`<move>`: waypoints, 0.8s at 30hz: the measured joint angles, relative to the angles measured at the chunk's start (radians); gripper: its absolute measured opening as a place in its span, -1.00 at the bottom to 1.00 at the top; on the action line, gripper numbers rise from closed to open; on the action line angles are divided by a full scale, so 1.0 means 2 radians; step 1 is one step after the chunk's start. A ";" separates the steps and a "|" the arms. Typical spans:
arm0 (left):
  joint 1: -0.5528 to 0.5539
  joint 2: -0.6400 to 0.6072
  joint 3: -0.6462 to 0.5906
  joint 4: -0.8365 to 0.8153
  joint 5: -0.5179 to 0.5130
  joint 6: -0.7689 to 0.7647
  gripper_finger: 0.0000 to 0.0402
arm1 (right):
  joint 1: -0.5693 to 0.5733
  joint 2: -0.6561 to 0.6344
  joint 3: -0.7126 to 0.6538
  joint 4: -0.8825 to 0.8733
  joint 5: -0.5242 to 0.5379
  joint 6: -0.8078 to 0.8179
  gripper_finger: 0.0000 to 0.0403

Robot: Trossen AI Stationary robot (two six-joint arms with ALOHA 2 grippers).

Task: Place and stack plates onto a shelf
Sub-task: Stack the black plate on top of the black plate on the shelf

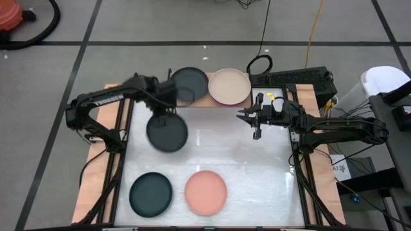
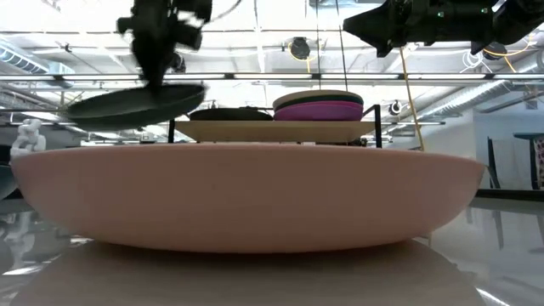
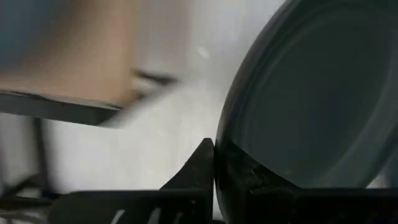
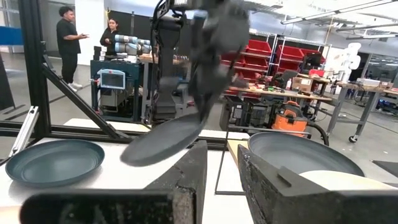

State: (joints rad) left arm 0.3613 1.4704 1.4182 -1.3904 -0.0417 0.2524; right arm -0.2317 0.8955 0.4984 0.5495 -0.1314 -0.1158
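Note:
My left gripper (image 1: 169, 114) is shut on a dark grey plate (image 1: 167, 133), lifted above the table's left half in front of the shelf (image 2: 280, 130). The plate also shows in the low view (image 2: 136, 102) and the right wrist view (image 4: 165, 140). On the shelf sit a dark plate (image 1: 190, 83) and a beige plate (image 1: 229, 86) that tops a purple and magenta stack (image 2: 327, 109). A dark teal plate (image 1: 151, 194) and a salmon pink plate (image 1: 205, 192) lie flat near the table's near edge. My right gripper (image 1: 255, 122) hovers open at mid right, pointing level toward the left. My left gripper holds the dark grey plate by its far rim (image 3: 219, 163), coming from above with the fingers pointing down. One finger (image 3: 198, 169) shows outside the rim; the other shows inside it. The plate hangs clear of the table, tilted, its free near side lower.
A black device (image 1: 302, 77) and cables sit beyond the table's far right corner. Black frame rails (image 1: 119, 147) run along both table sides. Two people (image 4: 68, 43) stand far back in the room.

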 joint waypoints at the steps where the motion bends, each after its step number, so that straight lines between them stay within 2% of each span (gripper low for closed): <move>1: 0.004 0.000 0.023 0.001 -0.011 0.004 -0.95 | 0.000 0.000 0.000 0.000 0.000 0.000 -0.63; 5: 0.042 -0.001 0.109 0.032 -0.050 0.019 -0.95 | 0.000 0.000 0.000 0.000 0.000 0.000 -0.63; 10: 0.130 0.000 0.163 0.111 -0.041 0.021 -0.95 | 0.000 0.000 0.000 0.000 0.000 -0.001 -0.63; 16: 0.224 0.045 0.174 0.136 0.028 0.018 -0.95 | 0.000 0.000 0.000 0.003 0.000 -0.001 -0.63; 20: 0.251 0.081 0.175 0.153 0.085 0.014 -0.95 | 0.000 0.000 0.000 0.004 0.000 -0.001 -0.63; 24: 0.262 0.109 0.175 0.170 0.088 0.017 -0.95 | 0.000 0.000 0.000 0.003 0.000 0.000 -0.63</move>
State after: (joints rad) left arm 0.8844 1.6882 1.7683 -1.0499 0.1352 0.2865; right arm -0.2317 0.8955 0.4984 0.5565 -0.1314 -0.1165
